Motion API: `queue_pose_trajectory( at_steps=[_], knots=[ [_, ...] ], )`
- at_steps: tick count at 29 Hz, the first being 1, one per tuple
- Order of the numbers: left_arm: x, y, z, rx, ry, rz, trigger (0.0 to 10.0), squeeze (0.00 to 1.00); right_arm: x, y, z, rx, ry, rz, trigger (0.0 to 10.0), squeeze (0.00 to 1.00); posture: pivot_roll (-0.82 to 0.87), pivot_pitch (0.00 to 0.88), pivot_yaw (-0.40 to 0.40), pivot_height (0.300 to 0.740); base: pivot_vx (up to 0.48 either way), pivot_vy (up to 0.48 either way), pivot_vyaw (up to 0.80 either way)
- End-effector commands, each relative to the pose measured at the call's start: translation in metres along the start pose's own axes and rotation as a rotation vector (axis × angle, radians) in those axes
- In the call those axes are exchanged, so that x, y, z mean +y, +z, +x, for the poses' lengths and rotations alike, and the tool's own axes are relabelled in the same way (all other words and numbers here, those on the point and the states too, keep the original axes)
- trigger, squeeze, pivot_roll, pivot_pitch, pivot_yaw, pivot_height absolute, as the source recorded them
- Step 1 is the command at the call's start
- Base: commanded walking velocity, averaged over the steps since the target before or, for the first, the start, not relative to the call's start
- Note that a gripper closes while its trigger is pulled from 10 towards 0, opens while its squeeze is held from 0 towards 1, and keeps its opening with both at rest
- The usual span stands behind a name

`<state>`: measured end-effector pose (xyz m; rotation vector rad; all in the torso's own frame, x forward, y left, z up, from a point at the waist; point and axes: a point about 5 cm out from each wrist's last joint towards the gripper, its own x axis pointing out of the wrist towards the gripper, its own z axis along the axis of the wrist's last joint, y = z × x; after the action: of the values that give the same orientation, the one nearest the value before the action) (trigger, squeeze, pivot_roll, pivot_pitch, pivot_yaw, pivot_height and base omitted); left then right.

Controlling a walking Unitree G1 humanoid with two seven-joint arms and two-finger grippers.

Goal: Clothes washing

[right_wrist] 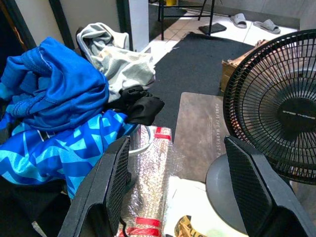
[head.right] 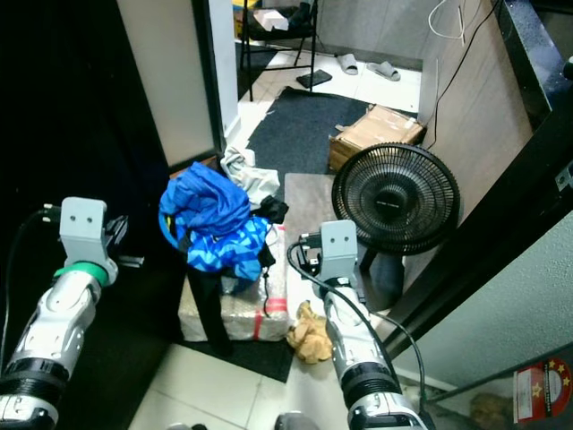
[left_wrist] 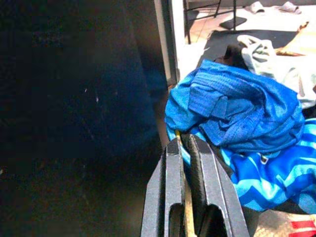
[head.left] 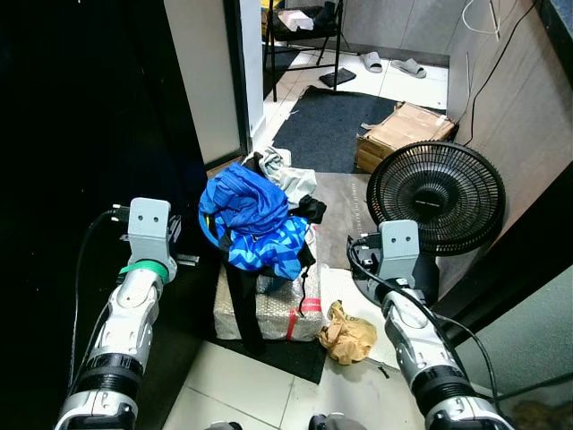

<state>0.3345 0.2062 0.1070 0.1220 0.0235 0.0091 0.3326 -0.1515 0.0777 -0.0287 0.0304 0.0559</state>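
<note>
A heap of clothes [head.left: 255,219] sits at the centre of the left eye view, piled on a parcel [head.left: 269,305] wrapped in bubble film with red tape. On top lies a blue garment [head.left: 242,202]; under it a blue and light-blue zigzag shirt [head.left: 273,251] hangs over the parcel's front. A grey-white cloth [head.left: 291,177] and a black cloth [head.left: 311,210] lie at the heap's far side, toward the upper centre of the frame. A black strap [head.left: 240,305] hangs down the parcel's front to a dark mat on the tiled floor [head.left: 242,394].

The left gripper [left_wrist: 186,148] is raised at the left of the frame, just beside the heap's left edge, in front of a dark wall. In the left wrist view its two black fingers [left_wrist: 173,187] are pressed together, with a thin yellowish strip showing in the slit between them; what it is I cannot tell.

The right gripper [right_wrist: 180,163] is at the lower right of centre, near the parcel's right side. In the right wrist view its fingers [right_wrist: 113,182] stand wide apart, framing the parcel's corner and a grey board [right_wrist: 200,133], with nothing between them.

A black fan [head.left: 437,197] stands at the right. A crumpled brown paper [head.left: 349,333] lies at the lower centre, beside the parcel. Farther back, at the top of the frame, are a dark rug [head.left: 331,125], a cardboard box [head.left: 403,134], a chair [head.left: 304,36] and slippers [head.left: 394,64].
</note>
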Motion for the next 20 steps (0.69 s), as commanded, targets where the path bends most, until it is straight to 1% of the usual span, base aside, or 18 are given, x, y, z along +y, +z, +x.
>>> queue_pose_trajectory(
  at_steps=[1,12,20],
  knots=[
    [0.0007,-0.0054,-0.0023,0.025,0.004,0.005,10.0,0.00,-0.0005,-0.0052,-0.0032,0.016,-0.001,0.010,10.0,0.00,-0.02,0.042,0.048,0.740,0.000,0.000,0.00],
    [-0.0011,-0.0052,-0.0013,0.029,0.004,0.006,10.0,0.00,-0.0020,-0.0020,-0.0009,0.008,-0.005,0.011,10.0,0.00,-0.02,0.051,0.049,0.740,0.000,0.000,0.00],
    [-0.0007,-0.0102,-0.0019,0.048,0.009,0.013,10.0,0.00,0.0003,-0.0090,-0.0035,0.032,-0.001,0.005,10.0,0.00,-0.02,0.035,0.046,0.740,0.000,0.000,0.00]
  ],
)
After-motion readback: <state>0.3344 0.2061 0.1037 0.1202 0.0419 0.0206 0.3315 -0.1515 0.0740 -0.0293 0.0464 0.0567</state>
